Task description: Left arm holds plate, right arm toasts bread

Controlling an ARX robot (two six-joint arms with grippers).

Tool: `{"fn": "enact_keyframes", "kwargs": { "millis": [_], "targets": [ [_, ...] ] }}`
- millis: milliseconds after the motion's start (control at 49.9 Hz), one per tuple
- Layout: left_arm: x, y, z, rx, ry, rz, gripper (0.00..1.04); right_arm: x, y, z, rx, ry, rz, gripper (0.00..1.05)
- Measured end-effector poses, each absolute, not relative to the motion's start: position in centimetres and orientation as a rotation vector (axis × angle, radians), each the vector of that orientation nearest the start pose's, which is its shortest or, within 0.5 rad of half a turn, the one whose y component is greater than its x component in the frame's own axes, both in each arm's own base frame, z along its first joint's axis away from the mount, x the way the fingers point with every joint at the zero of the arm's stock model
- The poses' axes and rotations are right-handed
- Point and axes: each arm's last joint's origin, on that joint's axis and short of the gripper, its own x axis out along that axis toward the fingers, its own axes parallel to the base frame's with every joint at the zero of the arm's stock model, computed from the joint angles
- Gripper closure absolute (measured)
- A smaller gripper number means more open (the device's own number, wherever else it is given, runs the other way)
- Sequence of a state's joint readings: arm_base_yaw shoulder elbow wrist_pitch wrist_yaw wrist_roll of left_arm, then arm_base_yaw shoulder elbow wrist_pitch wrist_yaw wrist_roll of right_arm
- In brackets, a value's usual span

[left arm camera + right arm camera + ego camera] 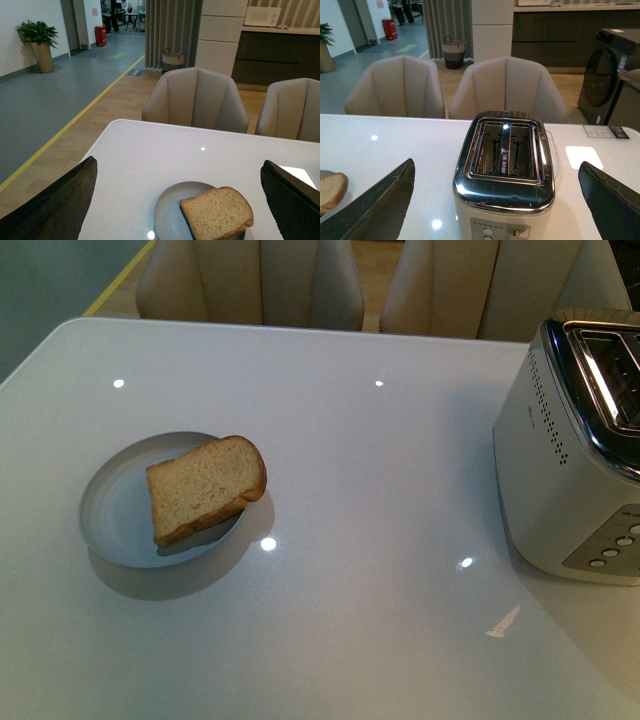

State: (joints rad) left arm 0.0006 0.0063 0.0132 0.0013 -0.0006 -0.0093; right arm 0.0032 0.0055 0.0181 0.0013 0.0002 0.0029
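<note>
A slice of light-brown bread (206, 488) lies tilted on a small pale blue-grey plate (112, 510) at the left of the white table, one edge propped on the rim. In the left wrist view the bread (216, 212) and plate (167, 212) lie ahead of my open left gripper (182, 210), whose dark fingers (55, 207) stand wide apart and touch neither. My right gripper (497, 205) is open, facing the cream toaster (504, 172) with two empty slots. Neither arm shows in the front view.
The toaster (575, 455) stands at the front view's right edge, with buttons on its front. Beige chairs (250, 280) line the far side of the table (380, 570). A sliver of the bread (331, 190) shows at the edge of the right wrist view.
</note>
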Motion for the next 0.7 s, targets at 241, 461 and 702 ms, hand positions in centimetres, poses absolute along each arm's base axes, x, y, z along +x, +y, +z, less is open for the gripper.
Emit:
{"fn": "enact_keyframes", "kwargs": {
  "millis": [241,461,702],
  "targets": [
    [9.7,0.0,16.8,-0.009,-0.008,0.001,0.07,9.7,0.0,16.9,0.003,-0.014,0.003,0.09],
    [10.0,0.1,16.9,-0.127,0.536,-0.128,0.07,9.7,0.0,16.9,0.002,-0.014,0.004,0.09],
    [12.5,1.7,17.7,-0.232,0.624,-0.098,0.07,9.7,0.0,16.9,0.003,-0.014,0.003,0.09]
  ]
}}
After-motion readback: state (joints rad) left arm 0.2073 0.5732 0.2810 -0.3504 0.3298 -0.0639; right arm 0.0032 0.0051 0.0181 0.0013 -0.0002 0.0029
